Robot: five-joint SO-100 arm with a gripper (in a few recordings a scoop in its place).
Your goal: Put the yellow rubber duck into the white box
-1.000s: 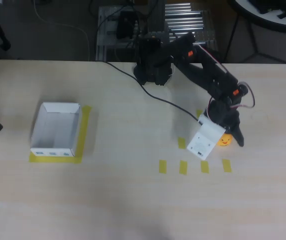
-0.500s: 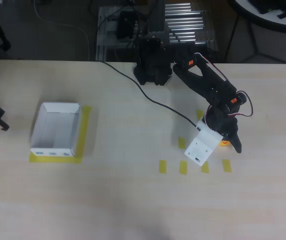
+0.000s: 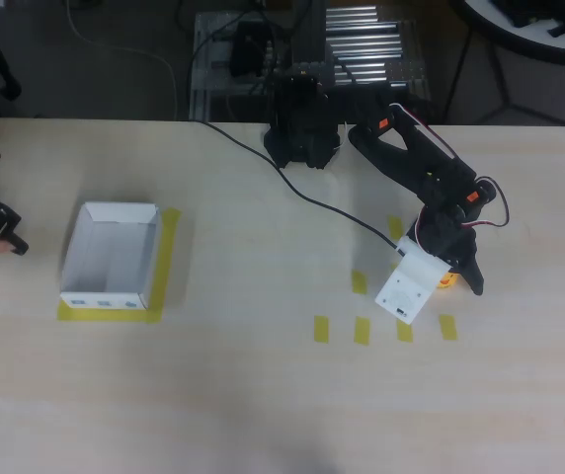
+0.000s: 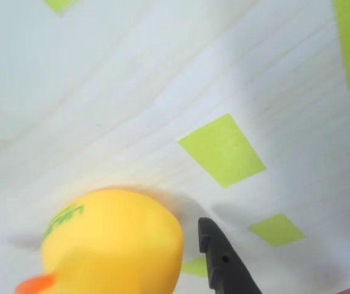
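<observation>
Overhead view: I have the arm reaching from its base at the far edge of the bench out to the right-hand side, with the tool lowered over the yellow rubber duck. From up here only a small orange-yellow sliver of the duck shows, tucked between the white plate on the tool and the dark finger to its right; the rest is covered by the arm. It sits on the bench just above the row of yellow tape marks.

In the wrist view the duck is large and close at the lower left, cut off by the bottom edge, with green lettering on its side that I cannot read and a bit of orange at the corner. One dark finger shows just beside it on the right, with a thin gap between them. I cannot see the other finger there, but the tool is spread, not pinching.

The white box stands open-topped well apart at the left of the bench, on a yellow tape outline, with small bluish marks on its near wall. A dark object at the left edge is cut off, and I cannot make it out.
</observation>
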